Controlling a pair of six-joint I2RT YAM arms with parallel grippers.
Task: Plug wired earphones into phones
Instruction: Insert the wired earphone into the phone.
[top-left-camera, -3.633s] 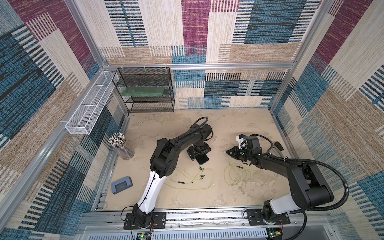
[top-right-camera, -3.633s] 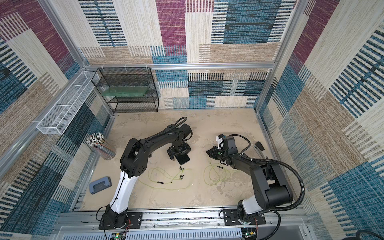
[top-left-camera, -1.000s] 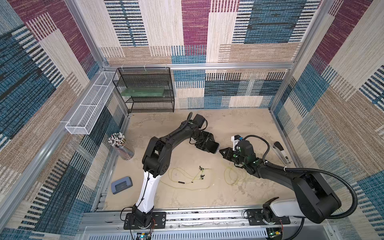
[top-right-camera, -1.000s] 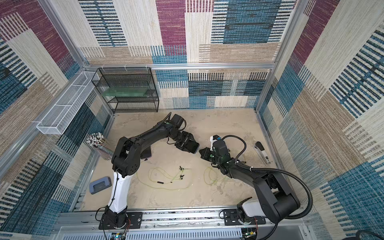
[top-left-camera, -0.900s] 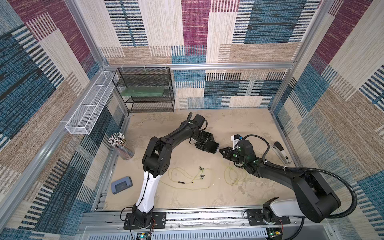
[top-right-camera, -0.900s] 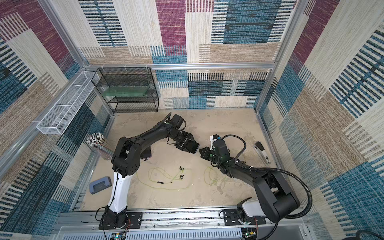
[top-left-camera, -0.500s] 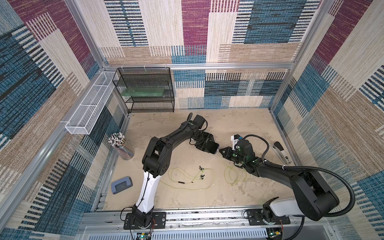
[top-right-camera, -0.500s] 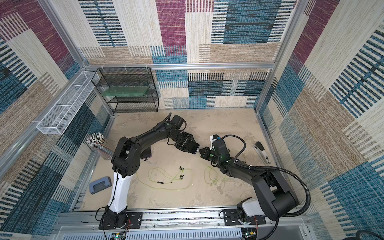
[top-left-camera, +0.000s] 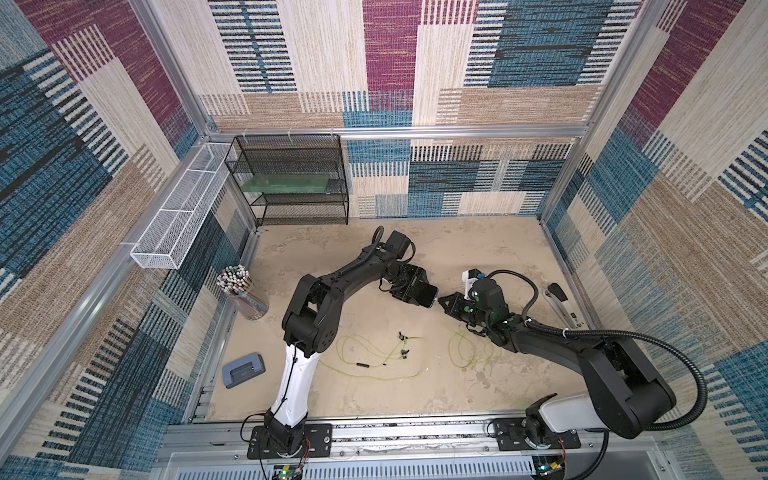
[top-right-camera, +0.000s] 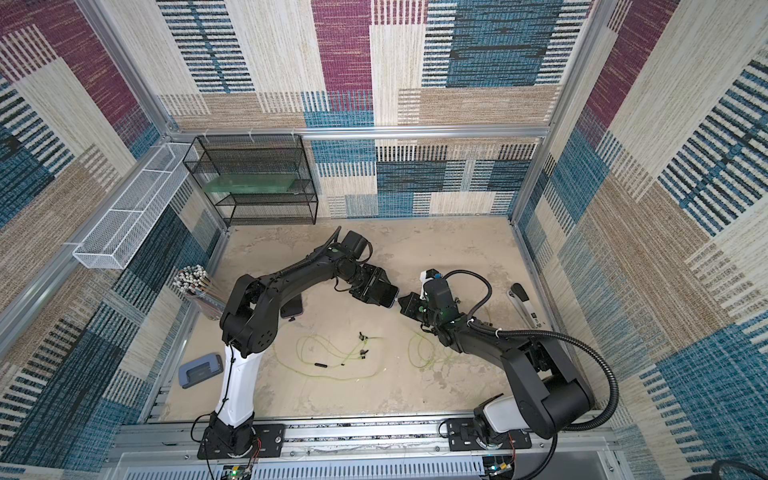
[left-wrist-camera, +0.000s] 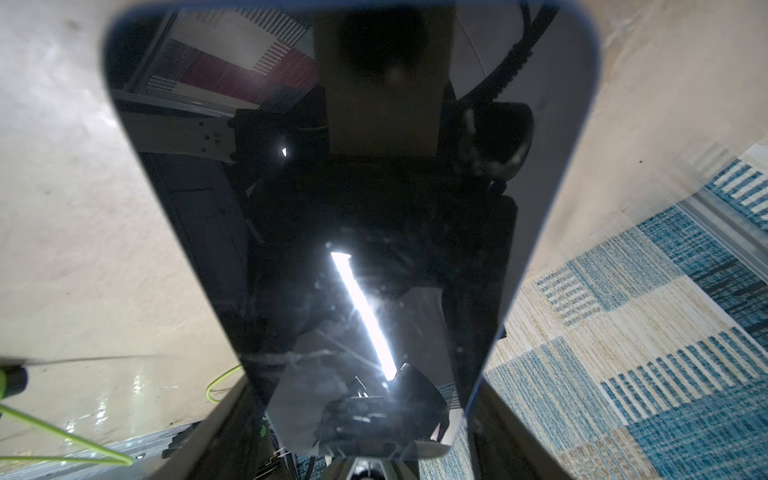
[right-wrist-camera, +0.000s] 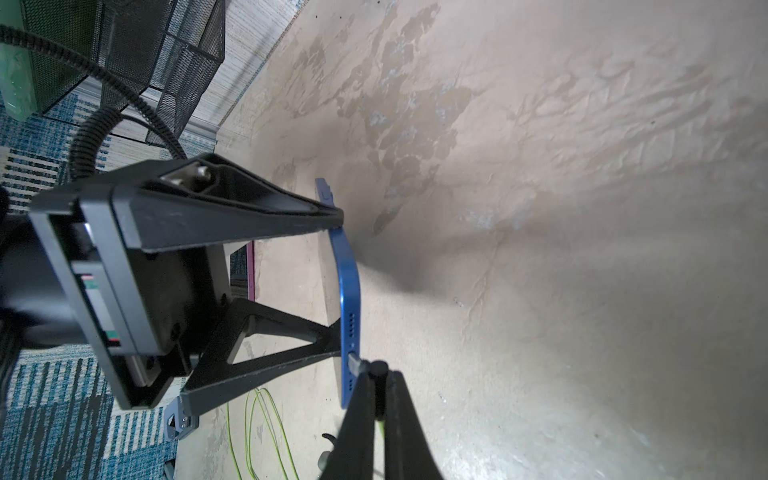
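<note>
Sandy beige tabletop (top-left-camera: 478, 249), patchwork woven walls all round, and the action sits right in the middle. Right claw (right-wrist-camera: 377, 376) is clenched tight on a small black plug (right-wrist-camera: 379, 366), jaws pinched together with the plug's body between the tips. Its metal tip meets the bottom edge of the phone (right-wrist-camera: 348, 291), right at the port among the speaker holes; some metal shows outside, so how deep it sits I cannot tell. Just ahead of that claw, the left claw (right-wrist-camera: 338, 274) is grasping the phone across its width, one finger on each long blue edge, holding it clear of the table with the bottom edge turned toward the right claw. Behind and below the right claw, the earphone cable (top-left-camera: 455, 347), yellow-green, lies in loose loops on the sand. Farther out, well back from the left claw, the other earphones (top-left-camera: 376, 356) sprawl on the table, apart from both claws. In a top view a second phone (top-right-camera: 292, 308) lies flat beneath the left arm, well away from either claw. Farthest off, past the left arm: a grey-blue hole punch (top-left-camera: 243, 370), a cup of pencils (top-left-camera: 239, 286), and against the back wall a black mesh shelf (top-left-camera: 291, 178).
</note>
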